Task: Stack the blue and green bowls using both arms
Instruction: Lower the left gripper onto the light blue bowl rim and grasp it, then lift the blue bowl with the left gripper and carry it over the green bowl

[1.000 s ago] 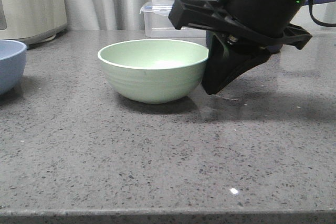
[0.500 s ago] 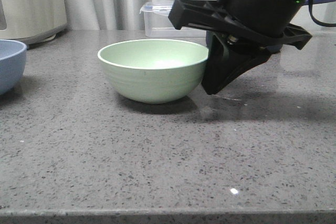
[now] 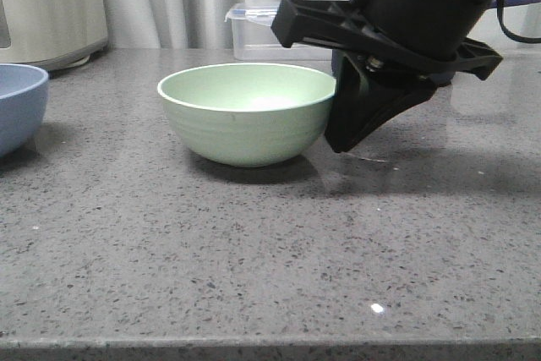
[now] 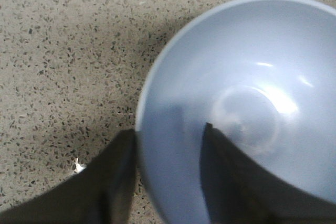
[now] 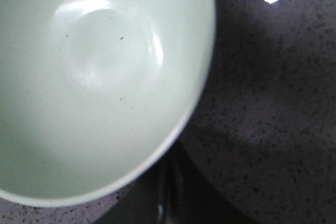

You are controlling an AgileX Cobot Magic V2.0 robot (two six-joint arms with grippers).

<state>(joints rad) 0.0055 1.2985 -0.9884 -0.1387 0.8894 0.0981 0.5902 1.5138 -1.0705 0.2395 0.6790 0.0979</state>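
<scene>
Centrally on a speckled grey stone worktop [image 3: 254, 251] sits the green bowl [image 3: 247, 113], pale mint, upright and empty. Pressed close against its right side is the right hand [image 3: 355, 120], a bulky black housing tilted down so its dark fingers reach the bowl's rim. From the right wrist view the bowl's rim crosses just above the fingers, but only a dark sliver of them shows, so I cannot tell whether they are apart or pinched on the rim.

At the far left edge of the front view, the blue bowl [image 3: 19, 106] stands well apart from the green one, only partly in view. The left wrist view looks straight down into it: the left hand [image 4: 168, 174] has its two dark fingers spread, one outside the wall and one inside, straddling the rim but, as far as the blur allows, not yet squeezing it.

Behind the bowls stand a cream-coloured appliance [image 3: 51, 6] at left and a clear plastic lidded box [image 3: 262, 31] near the curtain.

Risks, as a judgement: a thin rim pinch on smooth bowls could slip, tipping a bowl as it lifts. With bowls of similar size, a tilted carry could catch rim on rim, and the two arms could crowd each other over the middle.
</scene>
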